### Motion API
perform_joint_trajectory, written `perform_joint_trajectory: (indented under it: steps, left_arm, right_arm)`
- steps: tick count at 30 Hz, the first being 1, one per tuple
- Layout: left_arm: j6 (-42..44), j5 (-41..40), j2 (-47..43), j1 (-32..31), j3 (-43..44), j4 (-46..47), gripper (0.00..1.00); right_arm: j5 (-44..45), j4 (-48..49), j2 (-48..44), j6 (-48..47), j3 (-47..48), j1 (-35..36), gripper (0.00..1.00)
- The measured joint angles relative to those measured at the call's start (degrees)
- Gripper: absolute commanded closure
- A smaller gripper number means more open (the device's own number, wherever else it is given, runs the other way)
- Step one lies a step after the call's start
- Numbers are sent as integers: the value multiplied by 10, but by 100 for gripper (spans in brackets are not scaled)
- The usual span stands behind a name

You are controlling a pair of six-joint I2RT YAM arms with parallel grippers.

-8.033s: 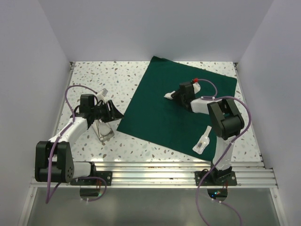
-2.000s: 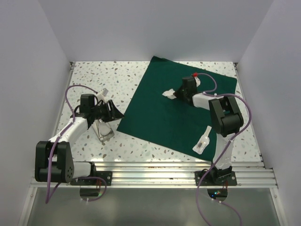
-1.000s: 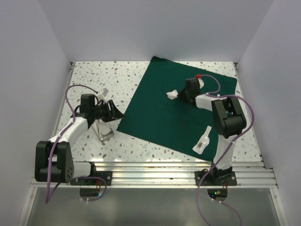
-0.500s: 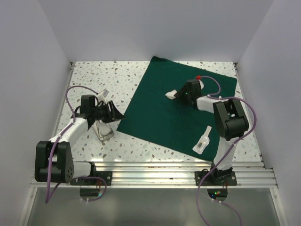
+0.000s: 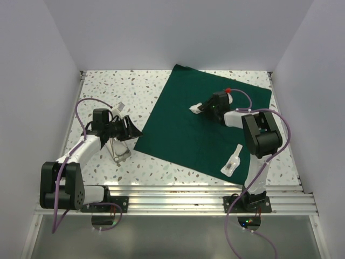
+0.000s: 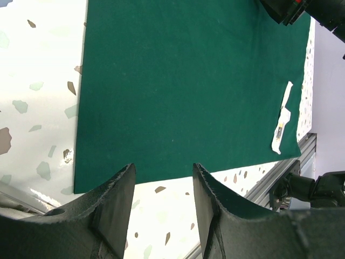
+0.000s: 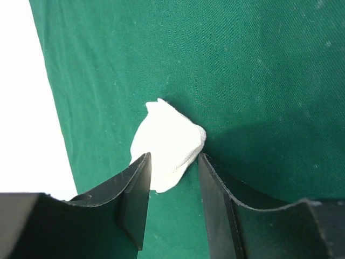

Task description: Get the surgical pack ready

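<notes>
The dark green drape [image 5: 183, 129] lies spread flat on the speckled table. My right gripper [image 5: 206, 107] sits low over its far middle, closing on a bunched white gauze pad [image 5: 194, 108]. In the right wrist view the gauze pad [image 7: 167, 135] is between the open fingertips of the right gripper [image 7: 173, 156], resting on the drape [image 7: 242, 65]. My left gripper [image 5: 131, 129] is open and empty, hovering by the drape's left corner above a small clear tray [image 5: 119, 151]. In the left wrist view the left gripper [image 6: 164, 168] shows bare table between its fingers.
A white packaged instrument [image 5: 232, 161] lies on the drape's near right corner and also shows in the left wrist view [image 6: 281, 125]. A small white item [image 5: 119, 106] lies behind the left arm. White walls enclose the table on three sides. A rail [image 5: 178, 191] runs along the near edge.
Over the last second my right gripper shifted slightly left and nearer, the gauze pad moving with it. The left arm has not moved.
</notes>
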Motion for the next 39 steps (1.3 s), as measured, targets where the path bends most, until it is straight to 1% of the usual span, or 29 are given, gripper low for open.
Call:
perform_joint_trajectory:
  steps: [6,12,15,16,17,20,23,26,27,31,34,39]
  left_arm:
    - [0,0,0,0,0,0,50]
    - [0,0,0,0,0,0,50]
    - [0,0,0,0,0,0,50]
    - [0,0,0,0,0,0,50]
    - [0,0,0,0,0,0,50]
    - [0,0,0,0,0,0,45]
    - [-1,11,0,0,0,4,41]
    - [-11,37,-4,-5,-7,37,34]
    - [-20,48,-10,-8,-13,56,29]
    - [-66,89,-32,-44,-38,137,25]
    - [-98,111,-43,-76,-47,193,24]
    - [-131,133,-80,-109,-53,264,20]
  right_arm:
    - [4,9,10,15,7,1,58]
    - [10,14,19,26,13,3,63]
    - [13,14,23,29,18,3,71]
    - [16,14,25,30,18,3,78]
    - [17,15,27,31,19,3,84]
    - [16,14,34,25,22,3,100]
    - [1,13,38,-2,33,2,100]
    - [-47,10,36,-61,45,-4,100]
    - [-67,9,32,-84,47,-5,100]
    - [-177,-22,-16,-169,47,-10,100]
    - [-254,-39,-92,-212,29,-7,100]
    - [-362,-54,-251,-250,-41,19,100]
